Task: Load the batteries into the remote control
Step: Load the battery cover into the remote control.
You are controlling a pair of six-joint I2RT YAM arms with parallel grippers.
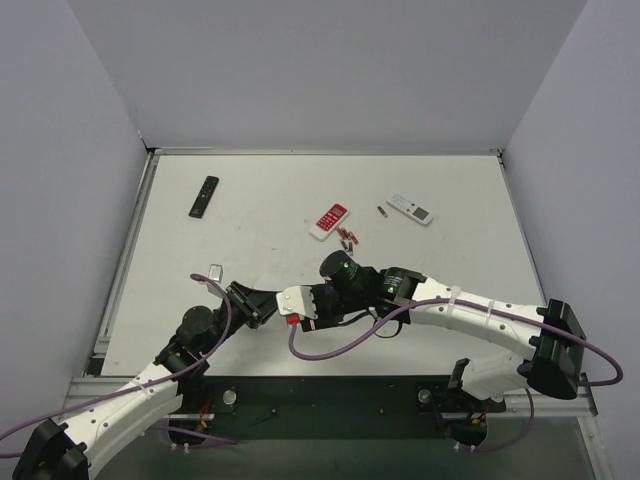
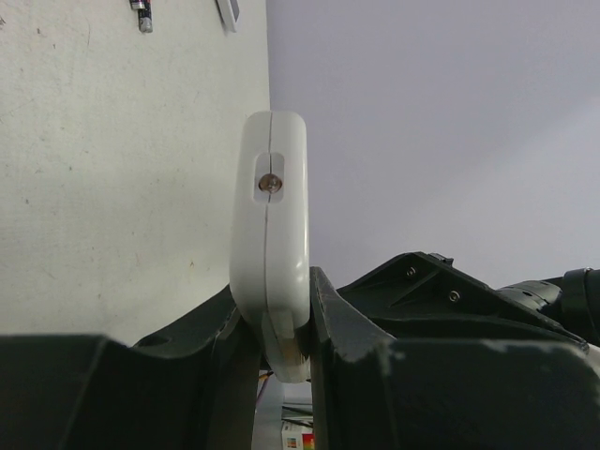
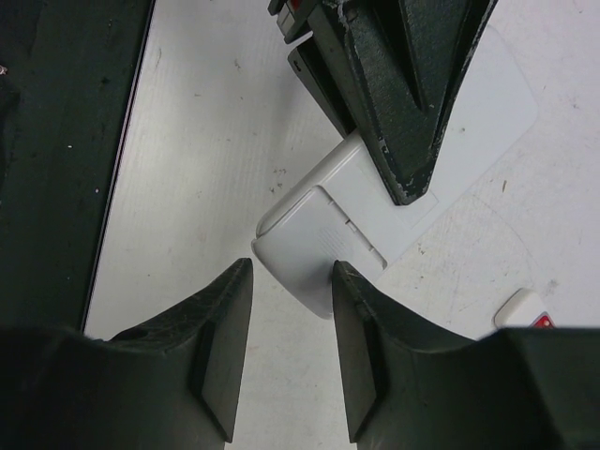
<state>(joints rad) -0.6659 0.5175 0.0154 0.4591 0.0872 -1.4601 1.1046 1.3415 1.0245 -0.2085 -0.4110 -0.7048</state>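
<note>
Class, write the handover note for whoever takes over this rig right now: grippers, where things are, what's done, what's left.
Left gripper: shut on the white remote.
Right gripper: open, at the remote's free end.
Batteries: loose on the table beside the red-and-white remote, one apart.
Done: remote picked up.
Left: take off its back cover, which looks still on, then load the batteries.

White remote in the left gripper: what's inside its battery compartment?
Not visible. The left gripper holds the remote, and only its closed white back shows, so the inside is covered. Some batteries lie loose on the table.
</note>
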